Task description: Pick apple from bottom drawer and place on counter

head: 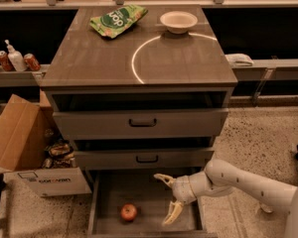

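Observation:
The small red apple (129,212) lies on the grey floor of the open bottom drawer (107,195), left of centre near its front. My gripper (167,198) hangs over the drawer's right half, fingers spread wide open and empty, a short way right of the apple. Its white arm reaches in from the right. The grey-brown counter (99,58) with a white arc is above the two upper drawers.
A green chip bag (118,20) and a white bowl (178,21) sit at the counter's back. An open cardboard box (25,143) stands left of the cabinet. Soda cans (31,61) and a bottle stand on the left ledge.

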Robot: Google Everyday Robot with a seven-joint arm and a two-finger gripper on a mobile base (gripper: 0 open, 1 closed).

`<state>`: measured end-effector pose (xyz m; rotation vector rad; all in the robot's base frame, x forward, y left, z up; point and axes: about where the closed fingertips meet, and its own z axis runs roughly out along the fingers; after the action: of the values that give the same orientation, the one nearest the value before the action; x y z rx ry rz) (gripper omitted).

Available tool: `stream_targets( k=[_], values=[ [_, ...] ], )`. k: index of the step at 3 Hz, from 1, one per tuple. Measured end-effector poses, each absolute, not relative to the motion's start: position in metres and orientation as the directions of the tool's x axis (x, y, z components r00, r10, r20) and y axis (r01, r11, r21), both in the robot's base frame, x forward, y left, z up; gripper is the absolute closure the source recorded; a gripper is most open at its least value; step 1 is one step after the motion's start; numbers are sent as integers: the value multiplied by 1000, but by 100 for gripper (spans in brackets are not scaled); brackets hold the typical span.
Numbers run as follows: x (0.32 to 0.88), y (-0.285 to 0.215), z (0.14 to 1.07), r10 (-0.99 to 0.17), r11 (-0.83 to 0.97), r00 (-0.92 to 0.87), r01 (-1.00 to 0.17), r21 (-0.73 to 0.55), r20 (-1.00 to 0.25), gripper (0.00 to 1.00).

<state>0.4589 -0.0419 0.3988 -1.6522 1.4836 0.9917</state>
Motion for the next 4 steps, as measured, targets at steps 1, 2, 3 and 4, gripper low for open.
stream_targets(
  k=[1,2,3,4],
  values=[
    [460,-36,367,-468,-107,17,-994,37,-884,0],
    [474,-20,311,-467,-86,-33,-993,82,-884,0],
    [475,-17,308,-476,-86,-32,-993,83,-879,0],
    [482,-3,291,-521,-89,-30,-992,89,-853,0]
  ],
)
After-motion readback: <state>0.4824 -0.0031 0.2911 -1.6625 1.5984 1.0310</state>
